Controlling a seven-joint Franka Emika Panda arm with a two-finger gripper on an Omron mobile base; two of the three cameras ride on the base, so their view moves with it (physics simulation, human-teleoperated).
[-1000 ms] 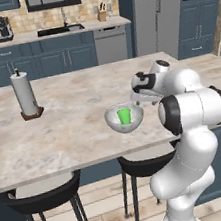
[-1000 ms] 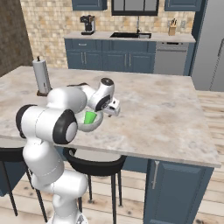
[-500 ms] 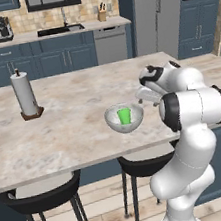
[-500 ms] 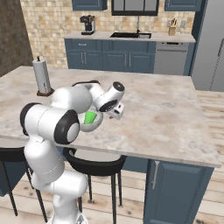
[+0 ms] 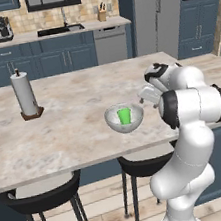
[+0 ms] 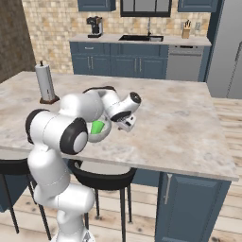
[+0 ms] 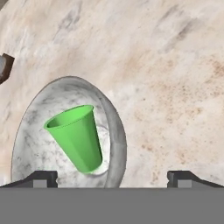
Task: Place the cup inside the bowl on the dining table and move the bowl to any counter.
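Observation:
The bright-green cup [image 5: 125, 116] [image 6: 97, 127] [image 7: 77, 138] stands tilted inside the grey-white speckled bowl [image 5: 115, 123] [image 7: 30, 131], near the front edge of the dining table [image 5: 75, 133] [image 6: 179, 127]. My gripper [image 5: 148, 95] [image 6: 126, 124] [image 7: 116, 178] hovers low at the bowl's right side, open, with nothing held. In the hand view the bowl's right rim lies between the two widely spread fingertips [image 7: 43, 177]. From the right base view my arm hides most of the bowl.
A paper towel roll on its stand [image 5: 25, 93] [image 6: 46, 82] is at the table's left end. Black stools [image 5: 40, 197] [image 6: 101, 175] sit under the front edge. The counter [image 5: 50, 35] [image 6: 142, 39] over blue cabinets, with sink and coffee machine [image 5: 2, 27], runs along the far wall.
The hand has shifted only slightly at the bowl's right side. Cup and bowl have stayed in place.

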